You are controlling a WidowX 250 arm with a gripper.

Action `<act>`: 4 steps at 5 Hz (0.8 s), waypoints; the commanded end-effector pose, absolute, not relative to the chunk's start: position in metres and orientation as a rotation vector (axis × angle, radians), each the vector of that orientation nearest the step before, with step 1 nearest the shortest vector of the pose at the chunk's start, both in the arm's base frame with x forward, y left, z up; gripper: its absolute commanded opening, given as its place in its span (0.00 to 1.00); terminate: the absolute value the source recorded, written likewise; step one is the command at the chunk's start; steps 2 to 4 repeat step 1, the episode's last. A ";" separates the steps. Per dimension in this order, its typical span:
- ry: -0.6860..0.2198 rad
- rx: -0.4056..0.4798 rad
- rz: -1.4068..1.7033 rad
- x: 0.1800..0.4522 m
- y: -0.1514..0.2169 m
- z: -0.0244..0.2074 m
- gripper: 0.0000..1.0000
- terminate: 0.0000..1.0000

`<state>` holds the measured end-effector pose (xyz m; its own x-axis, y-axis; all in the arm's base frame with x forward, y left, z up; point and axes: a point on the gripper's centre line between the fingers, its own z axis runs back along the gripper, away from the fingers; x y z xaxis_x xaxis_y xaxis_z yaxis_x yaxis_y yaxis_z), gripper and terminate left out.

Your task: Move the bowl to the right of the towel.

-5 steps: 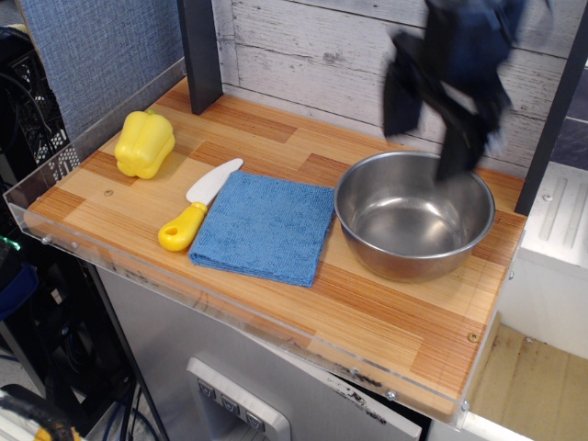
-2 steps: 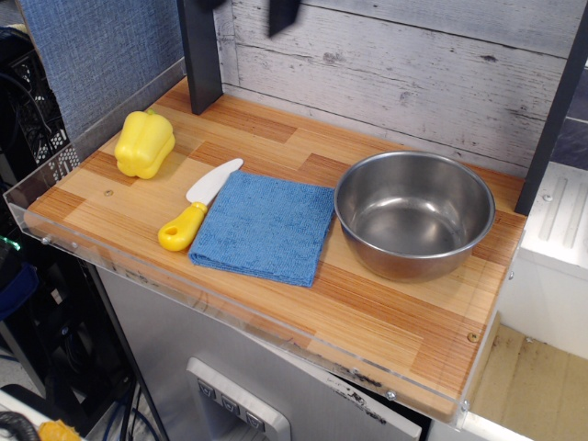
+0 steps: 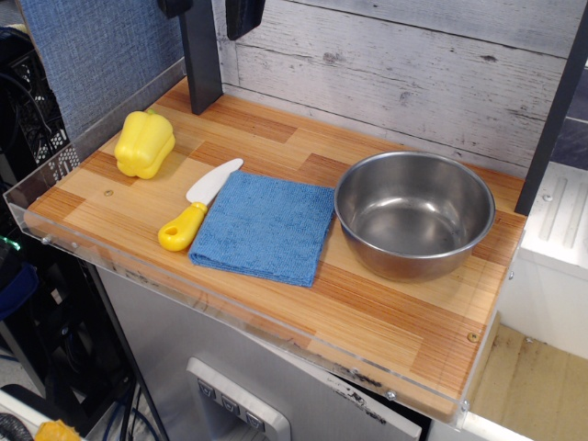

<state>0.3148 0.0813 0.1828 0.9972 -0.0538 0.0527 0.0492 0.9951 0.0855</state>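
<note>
The steel bowl (image 3: 415, 213) stands upright and empty on the wooden board, directly right of the blue towel (image 3: 265, 227), which lies flat; their edges almost touch. My gripper (image 3: 208, 18) is high at the top left edge of the view, far from both. Only its two dark fingertips (image 3: 243, 16) show, one on each side of the black post. They stand apart and hold nothing.
A yellow toy pepper (image 3: 144, 143) sits at the board's left. A toy knife (image 3: 197, 204) with a yellow handle lies against the towel's left edge. A black post (image 3: 200, 55) stands at the back left, another at the right edge (image 3: 551, 119). A clear lip rims the board (image 3: 386, 322).
The gripper has risen from above the bowl and swung left across the back wall to the top left corner. The bowl and towel have not moved.
</note>
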 end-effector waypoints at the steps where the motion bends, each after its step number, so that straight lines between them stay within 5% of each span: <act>1: -0.095 0.094 -0.044 0.297 0.080 0.195 1.00 1.00; 4: -0.095 0.094 -0.044 0.297 0.080 0.195 1.00 1.00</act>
